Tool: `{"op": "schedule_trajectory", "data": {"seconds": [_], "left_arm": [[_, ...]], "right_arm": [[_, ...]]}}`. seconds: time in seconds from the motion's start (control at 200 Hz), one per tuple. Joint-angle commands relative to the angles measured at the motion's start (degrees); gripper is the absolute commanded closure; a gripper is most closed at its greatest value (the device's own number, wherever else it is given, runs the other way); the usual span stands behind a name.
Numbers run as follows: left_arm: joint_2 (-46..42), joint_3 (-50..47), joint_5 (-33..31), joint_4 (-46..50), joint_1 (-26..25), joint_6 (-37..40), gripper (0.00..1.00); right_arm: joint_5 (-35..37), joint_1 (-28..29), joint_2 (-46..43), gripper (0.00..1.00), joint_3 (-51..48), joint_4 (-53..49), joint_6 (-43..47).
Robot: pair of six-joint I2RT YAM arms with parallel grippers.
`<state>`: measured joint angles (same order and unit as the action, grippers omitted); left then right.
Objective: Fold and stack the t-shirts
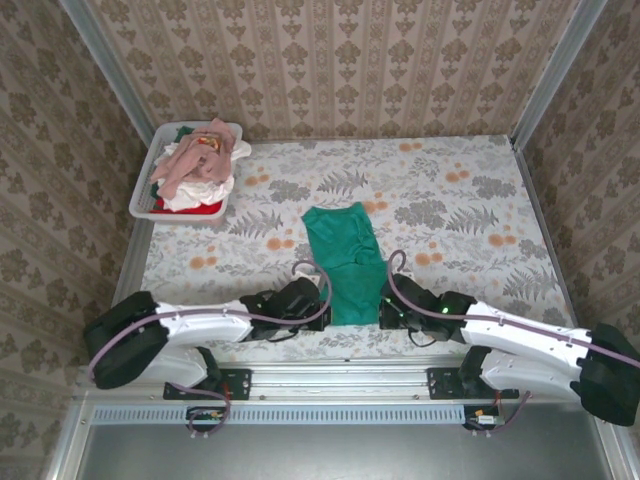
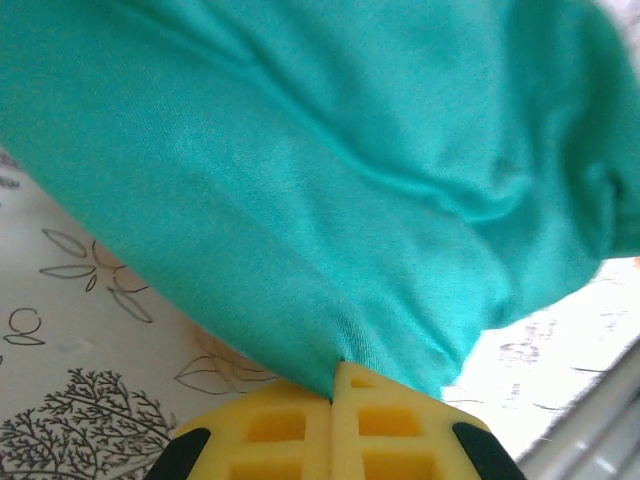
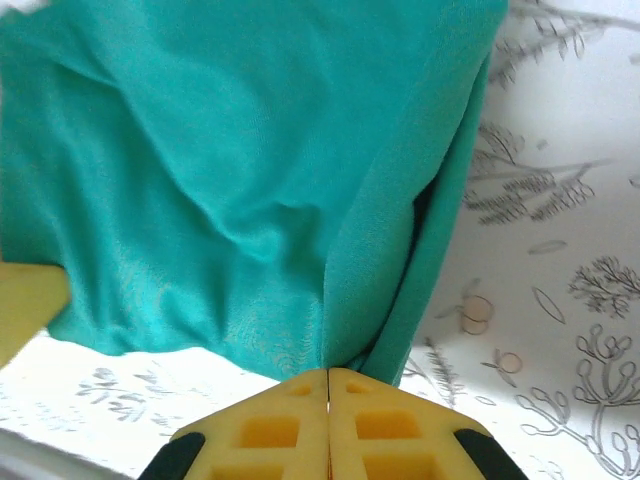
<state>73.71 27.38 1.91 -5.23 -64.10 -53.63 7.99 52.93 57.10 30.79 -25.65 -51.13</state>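
My left gripper (image 2: 332, 395) is clamped tight and my right gripper (image 3: 328, 372) is closing on the teal shirt (image 1: 345, 255), one at each near hem corner by the table's (image 1: 450, 200) near edge. That hold, I judge, is for folding it evenly. The other shirts (image 1: 200, 165) sit in the tub (image 1: 140, 205) at the far left corner.

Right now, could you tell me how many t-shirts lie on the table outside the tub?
1: the teal-green t-shirt at the table's near middle, pinched by the left gripper, with the right gripper closing on it. More shirts, partly hidden, fill the white tub.
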Motion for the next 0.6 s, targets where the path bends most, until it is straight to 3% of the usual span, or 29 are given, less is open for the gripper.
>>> {"op": "schedule_trajectory", "data": {"seconds": [0.0, 0.36, 0.595], "left_arm": [[-5.6, 1.5, -0.3, 5.2, 0.2, -0.4, 0.97], [-17.3, 3.5, -0.9, 17.3, 9.3, 2.8, 1.00], [-14.8, 10.6, 3.7, 21.4, 19.8, 8.6, 1.00]], "right_arm": [[1.8, 0.4, -0.8, 0.92, 4.0, -3.0, 1.5], [4.6, -0.2, 8.5, 0.96, 17.2, -3.3, 7.7], [6.3, -4.2, 13.6, 0.97, 25.1, -1.3, 11.4]]}}
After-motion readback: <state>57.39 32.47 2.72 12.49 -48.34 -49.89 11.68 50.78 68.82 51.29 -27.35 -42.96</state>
